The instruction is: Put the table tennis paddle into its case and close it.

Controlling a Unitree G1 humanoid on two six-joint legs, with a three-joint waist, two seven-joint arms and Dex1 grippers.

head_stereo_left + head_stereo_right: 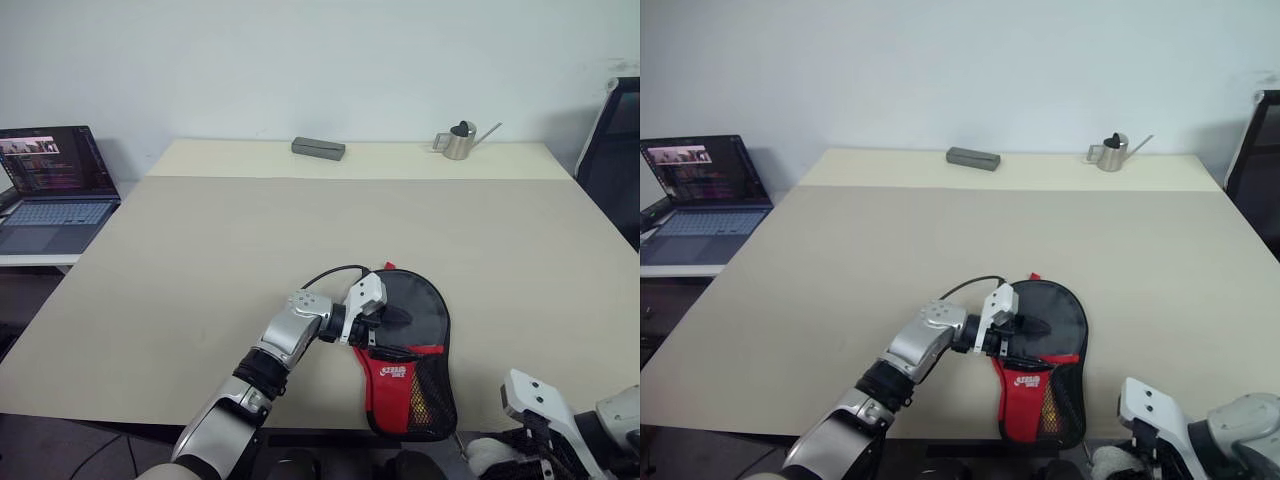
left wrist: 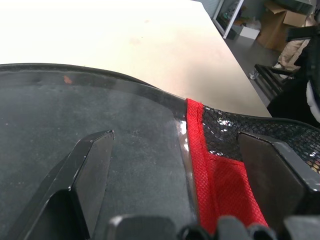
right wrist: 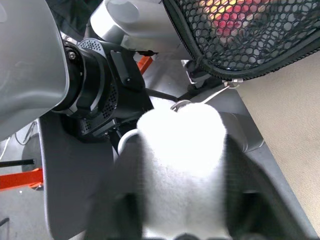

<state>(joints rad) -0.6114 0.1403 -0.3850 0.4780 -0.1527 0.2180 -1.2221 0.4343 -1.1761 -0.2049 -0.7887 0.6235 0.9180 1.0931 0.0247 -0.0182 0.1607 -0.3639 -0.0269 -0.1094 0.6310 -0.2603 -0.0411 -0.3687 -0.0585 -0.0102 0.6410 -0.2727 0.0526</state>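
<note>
Pale table (image 1: 200, 250) bears the black-red case (image 1: 412, 350) (left gripper (image 1: 385, 318) spread across it); right jaws seemingly unclear.

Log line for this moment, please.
case: flat at table's near edge | left gripper: open, over case | right gripper: off table

The left arm reaches forward over the counter, forearm angled toward the right, wrist bent so its claw (image 1: 385, 325) points rightward and slightly down. Its two black fingers (image 2: 92, 165) stand wide apart, one resting on the black face of the case (image 1: 425, 310), the other at the mesh side. The right arm is drawn back low at the near edge, its claw (image 1: 535, 430) below the counter's rim, pointing down and leftward.
</note>
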